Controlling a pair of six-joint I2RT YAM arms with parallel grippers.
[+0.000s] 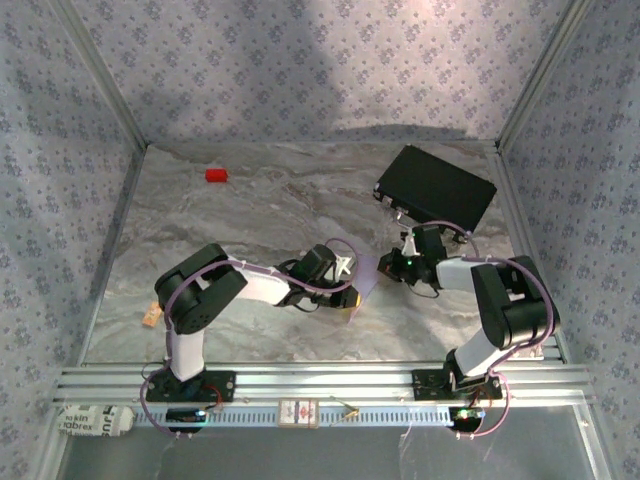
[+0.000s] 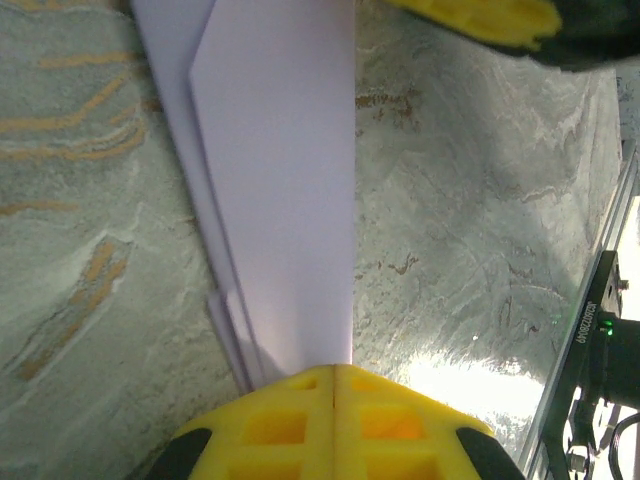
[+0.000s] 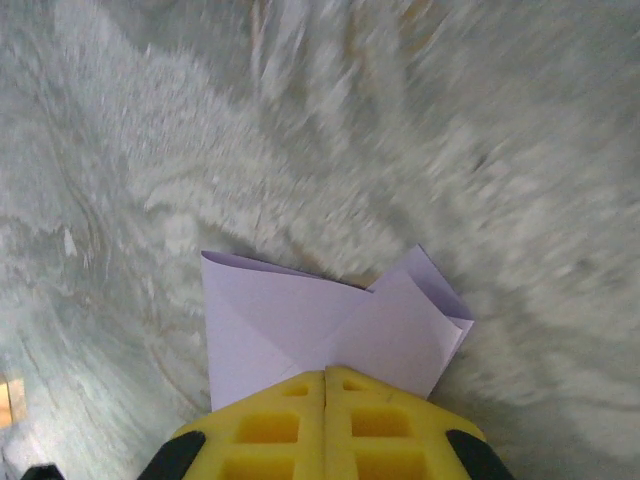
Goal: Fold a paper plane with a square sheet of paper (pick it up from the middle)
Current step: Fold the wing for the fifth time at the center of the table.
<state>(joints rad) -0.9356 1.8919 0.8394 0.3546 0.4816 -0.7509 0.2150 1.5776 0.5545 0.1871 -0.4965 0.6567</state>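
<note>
Far back on your left, the small red block lies on the marble table, well apart from both arms. Your left gripper reaches toward the table's middle. In its wrist view the yellow fingers are pressed together with the lilac paper pinched between them, a long folded strip with layered edges running away from the tips. The paper spans the gap between your two grippers, near the table's centre. Your right gripper is likewise clamped on the paper, gripping an end with two angled flaps. Behind it, to the right, the black case lies skewed near the back wall.
</note>
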